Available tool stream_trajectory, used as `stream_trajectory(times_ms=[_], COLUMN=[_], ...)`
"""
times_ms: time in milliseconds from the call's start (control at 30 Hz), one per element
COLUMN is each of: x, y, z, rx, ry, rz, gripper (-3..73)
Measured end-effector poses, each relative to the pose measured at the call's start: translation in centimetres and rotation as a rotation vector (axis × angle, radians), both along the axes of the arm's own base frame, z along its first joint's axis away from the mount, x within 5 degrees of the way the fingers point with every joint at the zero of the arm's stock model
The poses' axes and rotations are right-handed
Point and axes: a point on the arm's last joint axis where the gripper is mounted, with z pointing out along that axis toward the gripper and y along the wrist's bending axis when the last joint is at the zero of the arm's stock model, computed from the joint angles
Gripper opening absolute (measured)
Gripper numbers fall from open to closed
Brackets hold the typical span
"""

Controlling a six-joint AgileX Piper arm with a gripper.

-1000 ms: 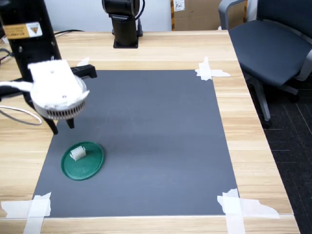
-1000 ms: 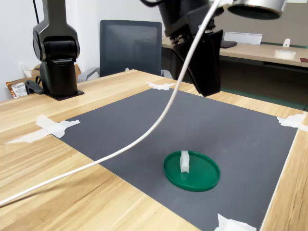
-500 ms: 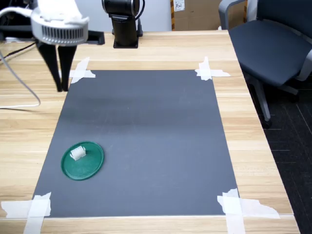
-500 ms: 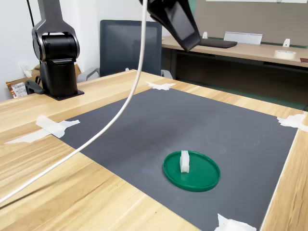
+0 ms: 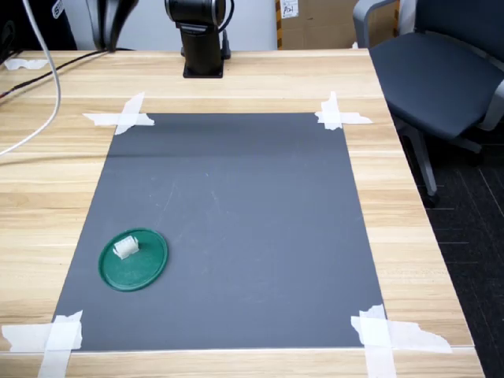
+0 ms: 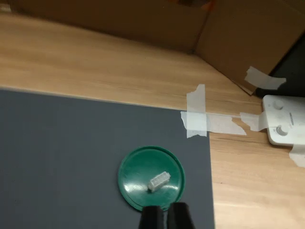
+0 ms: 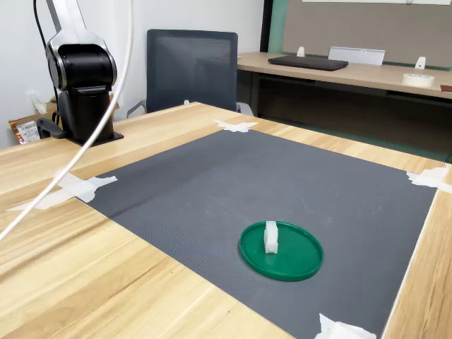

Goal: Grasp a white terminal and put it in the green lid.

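The green lid point(image 5: 146, 268) lies flat on the dark mat's near left part in the first exterior view. The white terminal point(image 5: 126, 248) rests inside it, toward the rim. In the second exterior view the white terminal point(image 7: 270, 237) lies on its side in the green lid point(image 7: 295, 258). From high above, the wrist view shows the green lid point(image 6: 140, 171) with the white terminal point(image 6: 158, 181) in it. My gripper point(image 6: 165, 217) is closed and holds nothing. Its fingers point(image 5: 106, 20) barely show at the first exterior view's top left.
The dark mat point(image 5: 236, 205) is taped to the wooden table with white tape strips point(image 5: 122, 118). A black arm base point(image 5: 201, 39) stands at the far edge. A white cable point(image 5: 49, 94) hangs at the left. An office chair point(image 5: 441, 71) is beside the table.
My arm has lifted and pulled back from over the mat, leaving the second exterior view and almost the first. The terminal and lid have not moved.
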Motion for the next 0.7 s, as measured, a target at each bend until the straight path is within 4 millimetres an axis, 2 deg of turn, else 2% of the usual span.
stream_trajectory(times_ms=[200, 300, 500, 700], x=[-3.1, -4.4, -7.4, -9.9], y=[0.0, 0.0, 0.3, 0.5], z=[0.5, -0.1, -2.3, -4.8], rx=[0.074, 0.08, 0.108, 0.138], ry=[-0.058, -0.065, -0.092, -0.195], rz=[-0.089, -0.122, -0.161, -0.193], gripper=[-2.6, -2.6, -2.6, -2.6])
